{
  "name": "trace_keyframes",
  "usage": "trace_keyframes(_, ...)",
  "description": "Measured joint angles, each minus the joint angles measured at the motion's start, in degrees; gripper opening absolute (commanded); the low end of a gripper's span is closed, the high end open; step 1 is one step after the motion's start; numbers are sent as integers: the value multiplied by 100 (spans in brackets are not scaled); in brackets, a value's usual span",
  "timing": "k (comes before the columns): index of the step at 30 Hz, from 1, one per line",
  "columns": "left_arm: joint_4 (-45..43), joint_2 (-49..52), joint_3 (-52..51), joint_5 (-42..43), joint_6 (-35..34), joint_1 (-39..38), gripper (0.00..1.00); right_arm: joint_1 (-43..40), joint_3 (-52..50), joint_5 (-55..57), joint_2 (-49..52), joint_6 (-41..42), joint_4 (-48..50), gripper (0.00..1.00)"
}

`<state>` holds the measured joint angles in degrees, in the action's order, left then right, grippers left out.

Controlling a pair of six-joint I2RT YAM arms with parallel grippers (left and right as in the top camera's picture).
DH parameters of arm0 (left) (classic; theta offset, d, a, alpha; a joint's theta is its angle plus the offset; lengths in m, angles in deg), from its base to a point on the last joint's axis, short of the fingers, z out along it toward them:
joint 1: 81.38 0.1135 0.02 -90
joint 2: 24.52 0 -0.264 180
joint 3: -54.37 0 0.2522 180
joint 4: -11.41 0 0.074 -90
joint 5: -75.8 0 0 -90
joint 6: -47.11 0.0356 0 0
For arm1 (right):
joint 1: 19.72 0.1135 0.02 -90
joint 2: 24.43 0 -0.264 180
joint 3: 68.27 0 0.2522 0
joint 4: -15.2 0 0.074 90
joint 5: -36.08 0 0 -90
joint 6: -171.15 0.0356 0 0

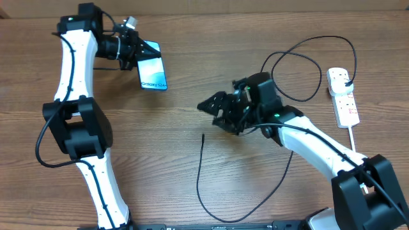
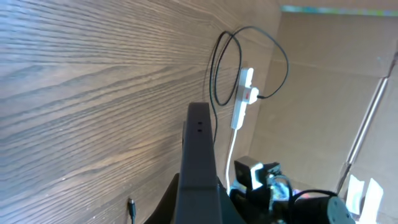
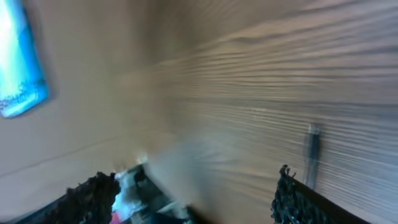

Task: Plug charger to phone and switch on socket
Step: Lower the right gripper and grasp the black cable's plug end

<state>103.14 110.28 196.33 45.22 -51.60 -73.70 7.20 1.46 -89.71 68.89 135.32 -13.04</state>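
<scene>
My left gripper (image 1: 135, 53) is shut on the top end of the phone (image 1: 153, 74), which has a cyan screen and is held tilted at the back left. In the left wrist view the phone (image 2: 199, 149) shows edge-on as a dark bar between the fingers (image 2: 199, 214). My right gripper (image 1: 213, 107) is open and empty over the table's middle, above and right of the charger's connector tip (image 1: 203, 136). The thin black cable loops along the front and runs back to the white socket strip (image 1: 343, 96). The blurred right wrist view shows the tip (image 3: 313, 148) near the right finger and the phone (image 3: 18, 62) far left.
The cable makes a big loop (image 1: 300, 67) behind the right arm, with its white plug in the strip. The strip's thick white cord (image 1: 353, 137) runs toward the front right. The left wrist view also shows the strip (image 2: 245, 94) and the tip (image 2: 131, 208).
</scene>
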Motion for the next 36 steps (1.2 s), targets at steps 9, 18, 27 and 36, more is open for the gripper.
trace_keyframes(9, 7, 0, 0, 61, 37, 66, 4, 691, 1554, 2240, 7, -970, -1847, 89)
trace_keyframes(18, 26, 0, 0, 63, 35, 66, 4, 1373, 1558, 3333, 581, -1174, -2090, 88)
trace_keyframes(27, 26, 0, 0, 61, 35, 66, 4, 1545, 1558, 3622, 1335, -1108, -2385, 88)
trace_keyframes(36, 20, 0, 0, 61, 35, 66, 4, 1652, 1558, 3668, 1335, -1023, -2710, 88)
